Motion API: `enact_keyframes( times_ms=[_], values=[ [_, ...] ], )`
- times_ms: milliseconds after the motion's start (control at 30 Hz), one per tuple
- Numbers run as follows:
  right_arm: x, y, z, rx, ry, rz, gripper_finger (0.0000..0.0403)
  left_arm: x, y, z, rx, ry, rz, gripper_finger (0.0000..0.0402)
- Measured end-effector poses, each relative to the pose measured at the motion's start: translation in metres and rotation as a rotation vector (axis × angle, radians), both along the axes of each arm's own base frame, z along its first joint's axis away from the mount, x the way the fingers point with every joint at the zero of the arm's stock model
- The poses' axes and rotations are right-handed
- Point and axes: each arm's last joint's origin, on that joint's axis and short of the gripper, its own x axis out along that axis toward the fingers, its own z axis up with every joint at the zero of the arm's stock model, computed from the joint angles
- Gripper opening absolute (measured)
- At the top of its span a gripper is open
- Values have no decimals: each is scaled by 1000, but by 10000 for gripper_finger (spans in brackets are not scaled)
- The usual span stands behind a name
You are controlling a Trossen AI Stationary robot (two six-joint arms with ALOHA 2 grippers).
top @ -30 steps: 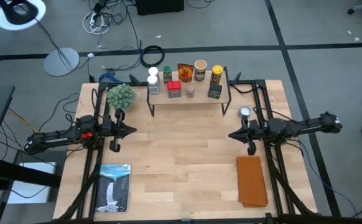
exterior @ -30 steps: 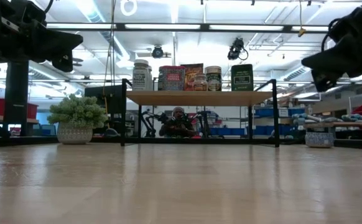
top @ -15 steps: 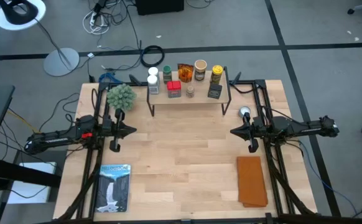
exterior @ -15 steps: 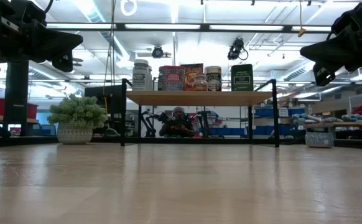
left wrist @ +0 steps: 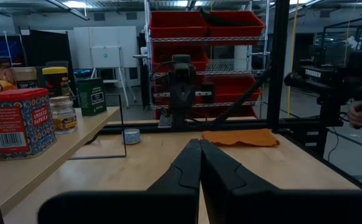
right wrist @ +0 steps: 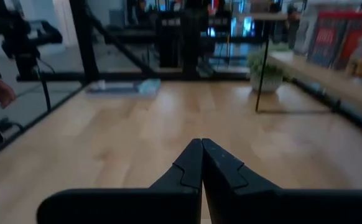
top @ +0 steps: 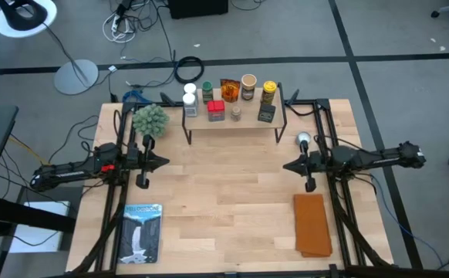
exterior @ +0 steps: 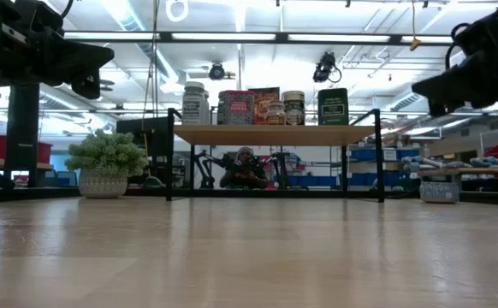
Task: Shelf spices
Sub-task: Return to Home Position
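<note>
The left tool (top: 161,161) and the right tool (top: 288,167) hover over the worktop (top: 224,208), well apart, each empty with its fingers pressed together. Farther back, the spices (top: 228,99) stand on the shelf (top: 232,122). No jar seems left below it, so I judge the shelving done; only parking the arms remains.

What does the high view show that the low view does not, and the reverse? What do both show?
Only the high view: the orange cloth and the booklet lying on the table. Only the low view: a person beyond the table, seen under the shelf, and the ceiling lights. Both: the shelf, the spices standing on it, and the plant beside it.
</note>
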Motion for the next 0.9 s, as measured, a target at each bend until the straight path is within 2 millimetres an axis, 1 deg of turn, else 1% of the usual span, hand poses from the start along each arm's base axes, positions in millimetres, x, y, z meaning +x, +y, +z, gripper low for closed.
enact_keyframes(
  times_ms=[300,467,900],
  values=[
    [9,1,-16,85,182,-17,8,0,0,0,0,0,0,12],
    [12,1,-23,80,255,-21,8,0,0,0,0,0,0,12],
    [13,1,-26,77,280,-25,9,0,0,0,0,0,0,12]
  ],
)
